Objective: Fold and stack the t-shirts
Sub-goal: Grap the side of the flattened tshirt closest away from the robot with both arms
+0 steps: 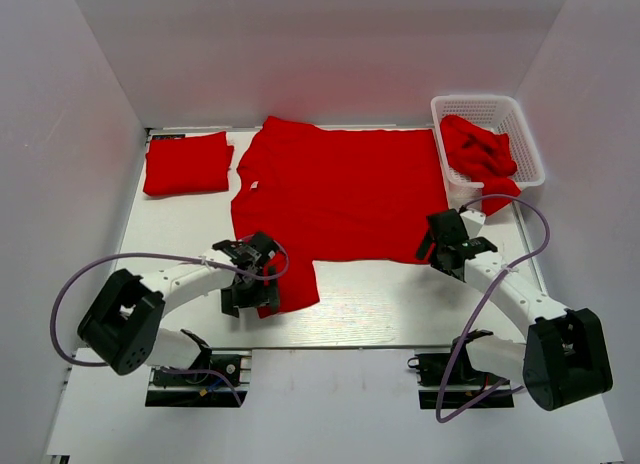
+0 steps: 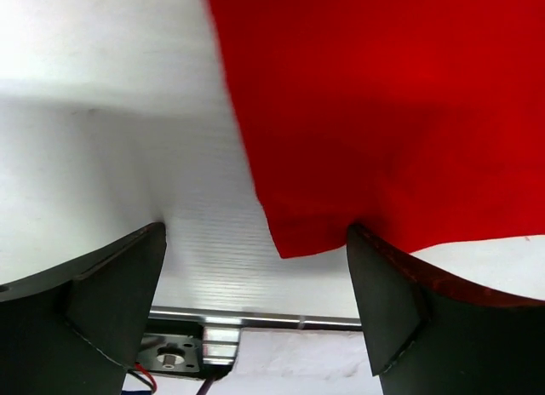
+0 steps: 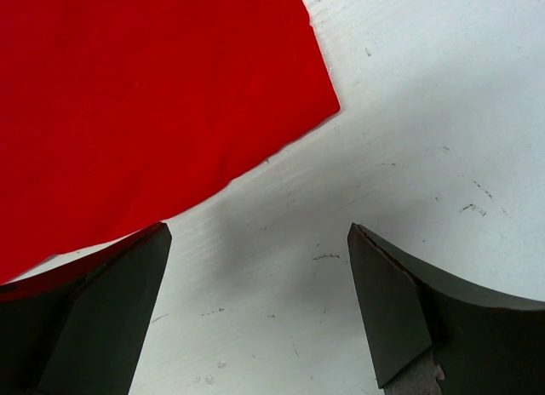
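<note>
Near the front edge of the table (image 1: 400, 304), L gripper (image 2: 255, 301) & R gripper (image 3: 255, 301) both spread wide — t-shirt (image 1: 340, 189) looks soft, light, floppy, so pinch sleeve + hem corners.

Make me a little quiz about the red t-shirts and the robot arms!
1. True or false: the left gripper is shut on the spread t-shirt.
2. Where does the folded t-shirt lie in the top view? A far left, B far right, C near middle.
3. Fill in: the crumpled t-shirts lie in the white ____.
Key: 1 false, it is open; 2 A; 3 basket.
</note>
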Robot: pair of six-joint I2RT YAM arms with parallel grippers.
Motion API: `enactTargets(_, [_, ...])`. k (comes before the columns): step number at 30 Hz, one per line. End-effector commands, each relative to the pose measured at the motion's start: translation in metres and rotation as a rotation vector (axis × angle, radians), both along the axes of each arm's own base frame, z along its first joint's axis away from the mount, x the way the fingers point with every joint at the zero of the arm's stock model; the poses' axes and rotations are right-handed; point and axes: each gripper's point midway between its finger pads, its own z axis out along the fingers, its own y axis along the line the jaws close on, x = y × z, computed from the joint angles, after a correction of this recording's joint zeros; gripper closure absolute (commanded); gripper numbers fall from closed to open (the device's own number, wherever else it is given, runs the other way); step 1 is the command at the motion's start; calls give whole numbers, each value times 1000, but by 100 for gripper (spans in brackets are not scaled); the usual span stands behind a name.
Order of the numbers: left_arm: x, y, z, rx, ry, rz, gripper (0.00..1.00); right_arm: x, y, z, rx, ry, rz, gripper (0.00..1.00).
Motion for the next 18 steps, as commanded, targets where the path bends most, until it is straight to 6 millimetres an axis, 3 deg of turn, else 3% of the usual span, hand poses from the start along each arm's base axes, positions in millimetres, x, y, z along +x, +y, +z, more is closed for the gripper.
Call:
enactTargets(1, [18, -6, -5, 41, -63, -6, 4, 12, 1, 12, 13, -45, -24, 10])
enactTargets(5, [17, -21, -14, 6, -46, -32, 14, 12, -1, 13, 10, -43, -30, 10])
enactTargets(9, [10, -23, -22, -24, -26, -36, 40, 8, -5, 12, -2, -34, -33, 10])
enactTargets(10, [9, -22, -24, -23, -24, -36, 51, 7, -6, 12, -3, -34, -33, 10])
enactTargets(15, [6, -24, -30, -45, -20, -39, 78, 5, -10, 12, -12, -26, -36, 10])
enactTargets(16, [5, -22, -32, -32, -18, -37, 100, 1, -13, 11, -23, -12, -34, 10])
enactTargets(18, [8, -20, -30, -19, -26, -36, 100, 0, -14, 11, -26, -8, -37, 10])
